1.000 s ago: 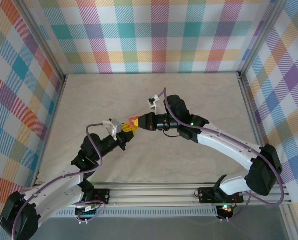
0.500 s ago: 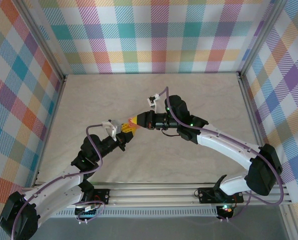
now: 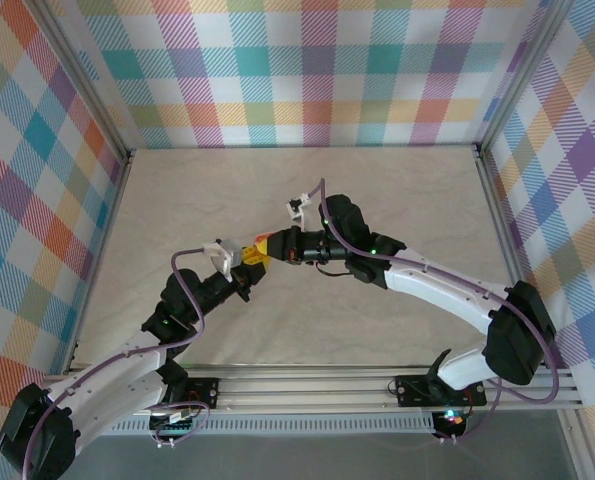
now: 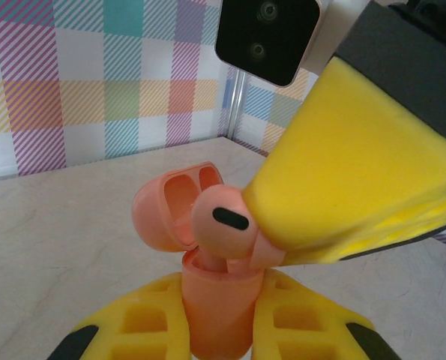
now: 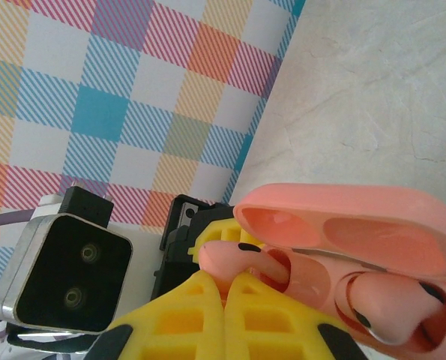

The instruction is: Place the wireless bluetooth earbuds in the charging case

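Right gripper (image 5: pixel 223 292) is pinched tight on a pink earbud (image 4: pixel 223 221). Its yellow fingers (image 4: pixel 335 172) are pressed together, and the bud's rounded head sticks out past the tips. Left gripper (image 3: pixel 251 258) is clamped on the base of the pink case (image 4: pixel 214 319), gripping it between yellow pads (image 4: pixel 140 326). It holds the case upright with the lid (image 4: pixel 170 206) hinged open. In the top view both grippers meet near the middle of the table (image 3: pixel 177 200). The held earbud sits at the mouth of one slot, its stem pointing down into it and partly inside. A second pink earbud (image 5: pixel 391 315) lies seated in the other slot.
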Motion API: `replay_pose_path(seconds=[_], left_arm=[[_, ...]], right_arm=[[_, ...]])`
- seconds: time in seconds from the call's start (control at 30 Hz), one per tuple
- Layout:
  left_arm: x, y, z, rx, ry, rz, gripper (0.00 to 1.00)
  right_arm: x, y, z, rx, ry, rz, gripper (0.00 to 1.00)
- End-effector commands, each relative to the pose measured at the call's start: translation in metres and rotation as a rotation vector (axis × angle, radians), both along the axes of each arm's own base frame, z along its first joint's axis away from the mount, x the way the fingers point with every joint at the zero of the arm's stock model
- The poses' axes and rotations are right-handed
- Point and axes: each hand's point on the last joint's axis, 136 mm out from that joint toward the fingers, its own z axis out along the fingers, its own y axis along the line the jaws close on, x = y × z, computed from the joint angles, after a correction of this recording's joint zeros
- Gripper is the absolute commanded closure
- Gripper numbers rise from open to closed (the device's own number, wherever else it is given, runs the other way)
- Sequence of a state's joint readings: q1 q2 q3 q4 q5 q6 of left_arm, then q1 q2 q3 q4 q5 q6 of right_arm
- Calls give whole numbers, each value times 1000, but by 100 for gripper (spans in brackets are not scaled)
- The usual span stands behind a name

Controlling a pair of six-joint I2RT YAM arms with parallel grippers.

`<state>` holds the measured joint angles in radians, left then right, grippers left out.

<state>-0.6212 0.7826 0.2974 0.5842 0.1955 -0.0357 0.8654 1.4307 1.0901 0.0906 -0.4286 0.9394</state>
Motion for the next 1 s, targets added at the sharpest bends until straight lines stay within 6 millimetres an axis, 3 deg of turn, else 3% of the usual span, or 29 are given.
replay_pose_path(seconds=[0.0,0.5,0.87,0.97], left_arm=[[-4,2,21,-44,-78,4,100],[-9,6,29,-57,-94,4,100],[-12,6,31,-60,-96,-7,100],[-13,6,31,-63,-97,-8,100]], right_arm=[[-1,4,7,34,-16,7,95],[1,-9,-15,-116,3,-38,90],[7,-19,-11,-150,-20,-99,71],[8,-19,-9,-157,-28,-97,70]])
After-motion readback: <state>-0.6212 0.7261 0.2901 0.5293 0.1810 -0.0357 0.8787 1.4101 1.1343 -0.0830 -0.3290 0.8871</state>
